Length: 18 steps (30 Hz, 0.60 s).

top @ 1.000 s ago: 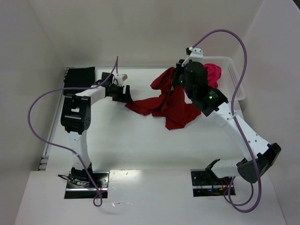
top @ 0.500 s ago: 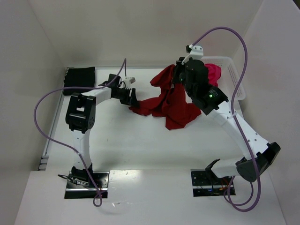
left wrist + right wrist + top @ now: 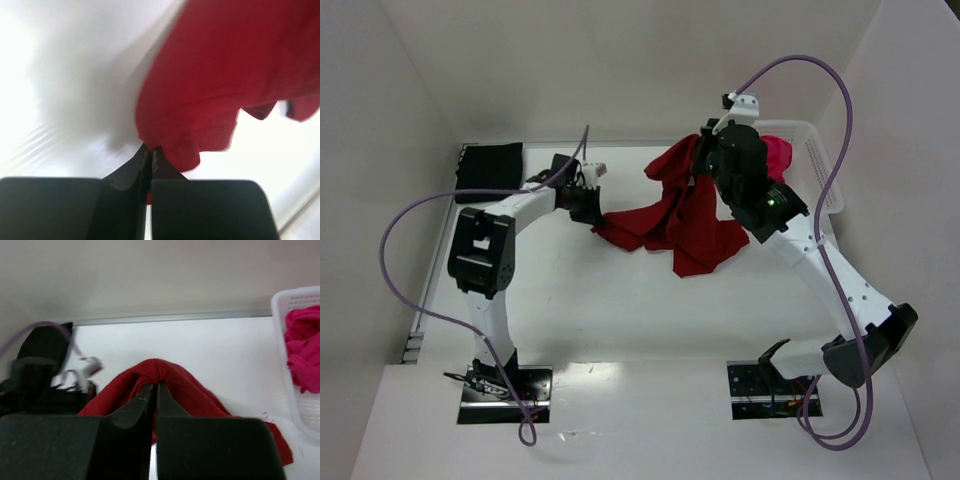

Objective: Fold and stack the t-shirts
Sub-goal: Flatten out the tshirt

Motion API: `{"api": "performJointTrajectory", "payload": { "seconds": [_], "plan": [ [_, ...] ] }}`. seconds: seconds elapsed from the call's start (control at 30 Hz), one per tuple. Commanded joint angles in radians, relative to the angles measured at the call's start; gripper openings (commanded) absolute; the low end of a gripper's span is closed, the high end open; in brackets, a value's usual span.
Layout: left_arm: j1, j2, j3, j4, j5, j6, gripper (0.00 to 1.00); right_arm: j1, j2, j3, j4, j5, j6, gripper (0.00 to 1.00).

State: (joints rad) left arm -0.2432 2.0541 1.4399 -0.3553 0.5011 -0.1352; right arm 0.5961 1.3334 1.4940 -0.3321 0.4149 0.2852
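Shirts: red shirt [image 3: 675,220] crumpled on mid-rear tabletop [image 3: 620,300], long axis left-right, left tip low, right end lifted in peak. Left jaws closed on left hem. Right jaws closed on peak fold. Pink shirt [image 3: 777,155] in basket [image 3: 828,190], rear right. Black shirt [image 3: 490,165] flat, rear left corner.

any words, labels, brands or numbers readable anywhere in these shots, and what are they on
No text can be read in any view.
crimson t-shirt: plain cloth, no print showing.
pink t-shirt in the white basket: no print or label showing.
black t-shirt: plain, no print showing.
arms: no lettering can be made out; any marking is too small to tell.
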Motion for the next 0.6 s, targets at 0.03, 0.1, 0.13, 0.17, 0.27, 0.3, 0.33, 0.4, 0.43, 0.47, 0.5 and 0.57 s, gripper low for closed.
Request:
{"api": "performJointTrajectory", "payload": {
  "seconds": [0.03,0.1,0.13,0.17,0.27,0.3,0.33,0.4,0.43,0.47,0.5,0.57],
  "plan": [
    [0.099,-0.342,0.196,-0.085,-0.312,-0.041,0.0,-0.074,-0.042,0.086,0.074,0.114,-0.017,0.01],
    [0.111,-0.379,0.285,-0.161,-0.372,-0.041,0.0,-0.087,-0.054,0.097,0.087,0.154,-0.04,0.01],
    [0.122,-0.396,0.325,-0.181,-0.413,-0.041,0.0,-0.097,-0.065,0.097,0.087,0.18,-0.056,0.01],
    [0.122,-0.435,0.391,-0.21,-0.487,-0.041,0.0,-0.098,-0.075,0.107,0.103,0.209,-0.101,0.01],
    [0.122,-0.535,0.491,-0.231,-0.634,-0.041,0.0,-0.098,-0.085,0.144,0.13,0.277,-0.164,0.01],
    [0.122,-0.572,0.537,-0.246,-0.724,-0.031,0.0,-0.098,-0.097,0.153,0.13,0.312,-0.173,0.01],
    [0.122,-0.586,0.56,-0.246,-0.765,-0.03,0.0,-0.098,-0.097,0.153,0.142,0.323,-0.184,0.01],
    [0.122,-0.62,0.606,-0.264,-0.881,-0.02,0.0,-0.098,-0.137,0.134,0.168,0.334,-0.184,0.01],
    [0.122,-0.629,0.64,-0.264,-0.903,-0.009,0.0,-0.098,-0.148,0.134,0.177,0.344,-0.184,0.01],
    [0.122,-0.629,0.651,-0.275,-0.921,-0.009,0.0,-0.098,-0.158,0.121,0.188,0.344,-0.173,0.01],
    [0.122,-0.646,0.651,-0.275,-0.94,-0.009,0.0,-0.098,-0.168,0.121,0.197,0.344,-0.173,0.01],
    [0.122,-0.675,0.651,-0.275,-0.955,-0.009,0.0,-0.098,-0.18,0.121,0.197,0.344,-0.173,0.01]
  ]
}}
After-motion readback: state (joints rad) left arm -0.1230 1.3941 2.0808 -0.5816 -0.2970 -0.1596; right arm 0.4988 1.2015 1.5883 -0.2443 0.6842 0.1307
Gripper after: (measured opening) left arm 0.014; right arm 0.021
